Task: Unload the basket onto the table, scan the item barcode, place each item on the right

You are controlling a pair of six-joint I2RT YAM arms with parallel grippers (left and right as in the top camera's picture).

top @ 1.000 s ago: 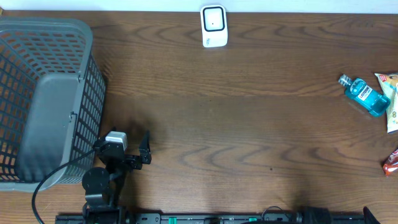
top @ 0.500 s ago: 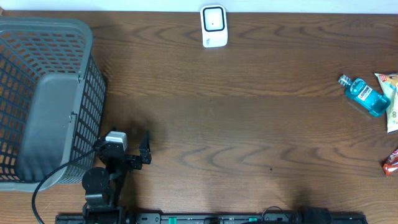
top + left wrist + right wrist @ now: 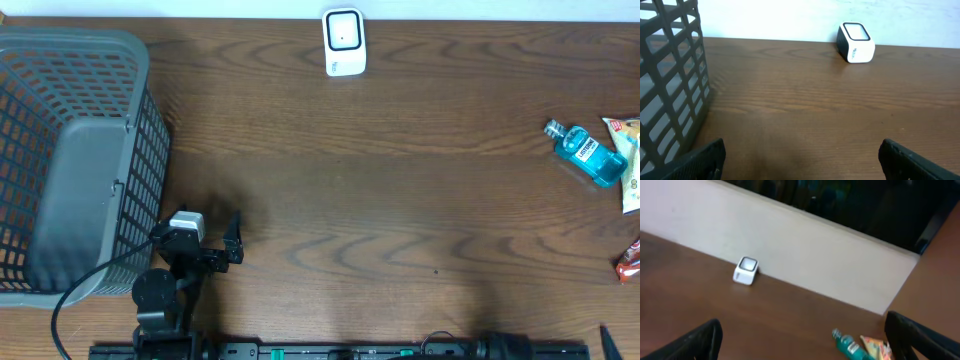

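Note:
The white barcode scanner [image 3: 344,42] stands at the table's far edge, centre; it shows in the left wrist view [image 3: 856,42] and the right wrist view [image 3: 746,270]. The items lie at the right edge: a blue mouthwash bottle [image 3: 588,153] [image 3: 850,344], a yellow snack packet [image 3: 630,165] [image 3: 875,347] and a red packet [image 3: 630,260]. My left gripper [image 3: 218,238] [image 3: 801,155] rests open near the front left, beside the basket, holding nothing. My right gripper [image 3: 802,335] is open and empty, looking towards the bottle; overhead only a dark tip [image 3: 605,335] shows at the bottom right.
A large grey mesh basket [image 3: 70,150] [image 3: 670,85] fills the left side, with a grey liner inside. A black cable [image 3: 90,280] runs from the left arm along the basket's front corner. A white wall [image 3: 805,255] backs the table.
The dark tip of the right arm at the bottom right edge has shifted slightly rightward. The left arm, scanner and items have not moved.

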